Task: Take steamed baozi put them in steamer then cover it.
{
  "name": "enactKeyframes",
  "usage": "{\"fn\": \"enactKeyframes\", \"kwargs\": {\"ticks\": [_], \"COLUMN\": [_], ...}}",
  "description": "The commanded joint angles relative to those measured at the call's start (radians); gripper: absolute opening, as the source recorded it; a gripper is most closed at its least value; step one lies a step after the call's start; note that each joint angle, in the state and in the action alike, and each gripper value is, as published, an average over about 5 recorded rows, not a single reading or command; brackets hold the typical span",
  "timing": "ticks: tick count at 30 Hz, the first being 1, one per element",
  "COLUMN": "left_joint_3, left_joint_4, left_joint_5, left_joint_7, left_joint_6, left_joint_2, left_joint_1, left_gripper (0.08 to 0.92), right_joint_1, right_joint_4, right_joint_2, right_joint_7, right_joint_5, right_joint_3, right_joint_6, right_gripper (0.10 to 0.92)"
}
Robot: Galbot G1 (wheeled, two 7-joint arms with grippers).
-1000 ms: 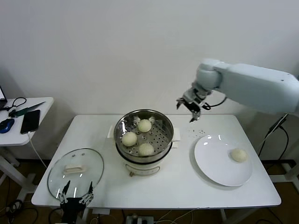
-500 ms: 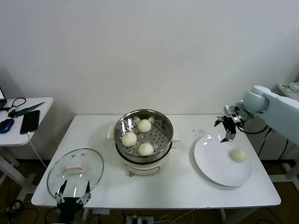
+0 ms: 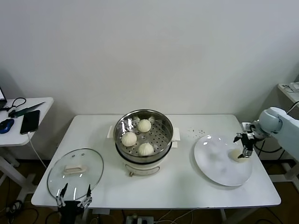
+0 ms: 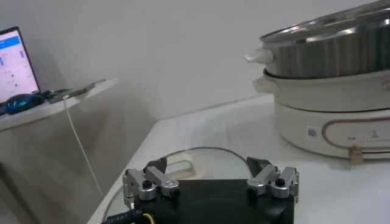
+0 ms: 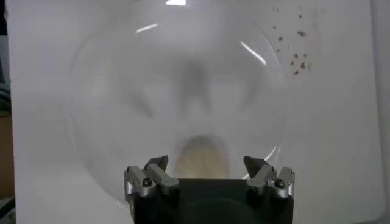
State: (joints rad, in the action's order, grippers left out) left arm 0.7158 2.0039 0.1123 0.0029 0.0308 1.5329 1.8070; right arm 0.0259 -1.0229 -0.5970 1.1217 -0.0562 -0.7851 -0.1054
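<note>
Three steamed baozi (image 3: 138, 136) in the steamer (image 3: 144, 120), uncovered, mid-table; near one (image 3: 146, 149) against the front wall, others at back (image 3: 144, 125) and left (image 3: 129, 138); perforated floor visible between them; white pot base mostly hidden under the basket, only side tabs and front panel showing.

Fourth baozi (image 3: 236, 155) on the white plate (image 3: 217, 163), right side of table; partly hidden behind the right gripper (image 3: 245, 151) in head view; in right wrist view seen as a blurred cream blob (image 5: 202, 157) just ahead of the gripper body, lower edge cut off by it.

Right gripper (image 5: 207, 165) low over the plate's right part, fingers spread apart on either side of the bun, nothing clamped; contact with bun not discernible.

Cover (image 3: 75, 171) flat on the table front-left, handle (image 3: 73, 168) up, well apart from steamer; in left wrist view only a slice of glass and handle (image 4: 180, 164) visible past the gripper body.

Left gripper (image 3: 74, 198) parked at table's front edge just below the cover, fingers apart, empty; arm cut off by frame.

Dark specks (image 3: 194, 132) on table between steamer and plate; too small to identify.

Side table (image 3: 43, 102) at left with phone (image 3: 30, 121), mouse (image 3: 6, 125), cables; partly cropped.
</note>
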Motion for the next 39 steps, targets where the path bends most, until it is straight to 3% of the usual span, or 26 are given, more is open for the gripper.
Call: {"fn": "enactKeyframes", "kwargs": {"ticks": [1, 24, 31, 39], "left_joint_3": [-0.003, -0.003, -0.006, -0.022], "left_joint_4": [-0.002, -0.025, -0.025, -0.028], "left_joint_5": [0.007, 0.005, 0.005, 0.004], "left_joint_7": [-0.006, -0.006, -0.007, -0.004], "left_joint_6": [-0.006, -0.015, -0.016, -0.012], "left_joint_2": [0.005, 0.001, 0.001, -0.001], "left_joint_1": [-0.002, -0.032, -0.031, -0.029], "left_gripper": [0.823, 0.823, 0.823, 0.823], "right_joint_1": [-0.082, -0.023, -0.014, 0.112], "right_joint_4": [0.163, 0.277, 0.266, 0.187], "right_joint_2": [-0.071, -0.182, -0.174, -0.149], "right_joint_7": [0.008, 0.005, 0.006, 0.009], "right_joint_5": [-0.107, -0.158, -0.153, 0.079], "right_joint_3": [0.077, -0.018, -0.019, -0.129], "right_joint_6": [0.055, 0.113, 0.114, 0.039], "right_gripper": [0.823, 0.821, 0.742, 0.713]}}
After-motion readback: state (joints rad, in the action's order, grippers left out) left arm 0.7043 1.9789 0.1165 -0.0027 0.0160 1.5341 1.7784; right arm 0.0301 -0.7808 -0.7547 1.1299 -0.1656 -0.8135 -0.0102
